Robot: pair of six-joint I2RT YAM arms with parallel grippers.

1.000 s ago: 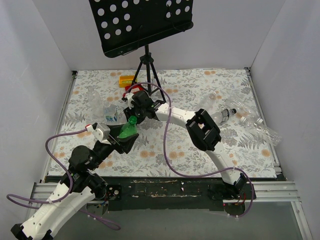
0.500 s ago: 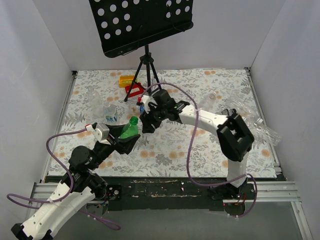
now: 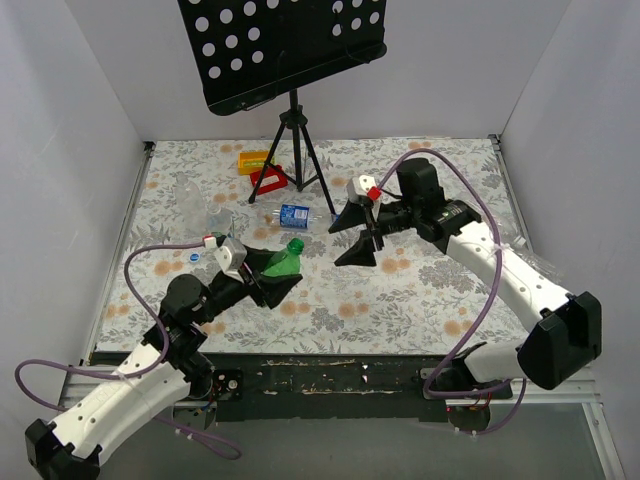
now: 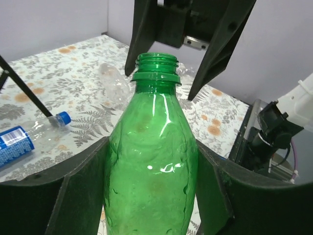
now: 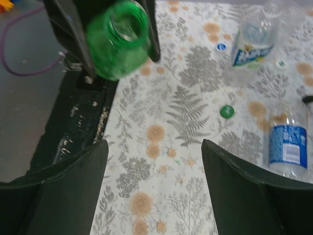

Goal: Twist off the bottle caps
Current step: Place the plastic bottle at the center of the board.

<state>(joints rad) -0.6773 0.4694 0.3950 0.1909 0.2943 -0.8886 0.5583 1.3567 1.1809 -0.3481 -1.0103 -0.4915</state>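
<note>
My left gripper (image 3: 272, 280) is shut on the body of a green bottle (image 3: 284, 261) and holds it tilted above the table. In the left wrist view the green bottle (image 4: 152, 112) has an open neck with no cap on it. My right gripper (image 3: 352, 237) is open and empty, a short way to the right of the bottle's mouth. In the right wrist view my right gripper (image 5: 154, 147) faces the green bottle (image 5: 119, 39). A green cap (image 5: 226, 111) lies loose on the table. A blue cap (image 5: 221, 47) and a white cap (image 5: 280, 63) lie farther off.
A blue-labelled bottle (image 3: 293, 213) lies by the black tripod (image 3: 293, 140). Another labelled bottle (image 3: 221, 225) and a clear one (image 3: 187, 195) stand at the left. Clear bottles (image 3: 530, 262) lie at the right edge. Red (image 3: 266, 181) and yellow (image 3: 252, 160) blocks sit at the back.
My right gripper has risen from the table and moved to the right, away from the blue-labelled bottle, and now stands open. The left gripper has carried the bottle slightly right.
</note>
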